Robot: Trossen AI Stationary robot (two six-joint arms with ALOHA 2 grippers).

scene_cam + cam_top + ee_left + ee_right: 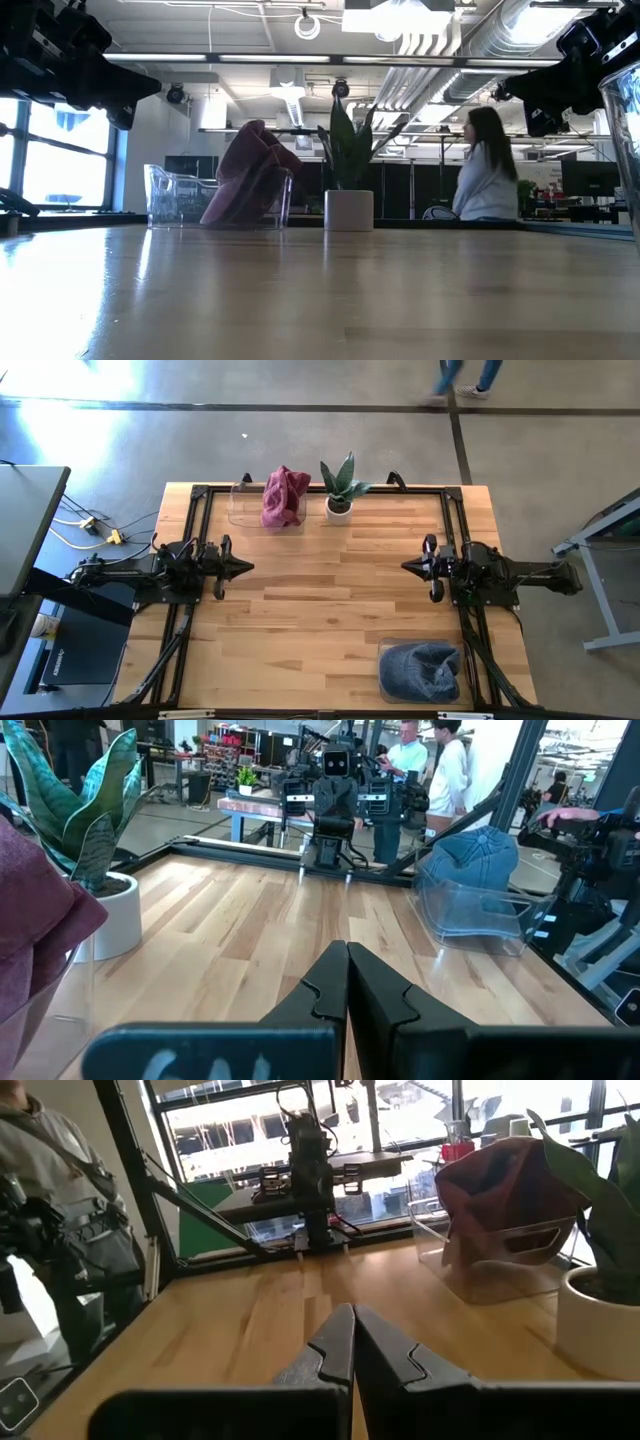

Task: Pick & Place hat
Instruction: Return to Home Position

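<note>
Pale wooden worktop (pixel 330 590), smooth planks with a slight sheen, fills the near view; two dark jointed arms lie low along its sides, pointing inward at each other; the left pincer (pixel 243 567) and the right pincer (pixel 408 567) are each closed tip to tip and hold nothing, well apart across bare wood.

At the front right corner a clear, rigid plastic bin (pixel 478 918) holds the blue cap (pixel 420 668), soft faded denim, rounded and crumpled, its crown rising above the rim; at the back edge a second clear bin (pixel 243 505) holds a maroon cap (pixel 284 495), limp cloth heaped high; just beside it stands a small plant (pixel 342 480) with stiff pointed leaves in a white pot (pixel 339 508).

Risks, as judged: the front bin looks light and sits near the right arm's base and the worktop's edge, so a wide swing there could nudge it off; the bulging denim could slump over the rim if jolted.
</note>
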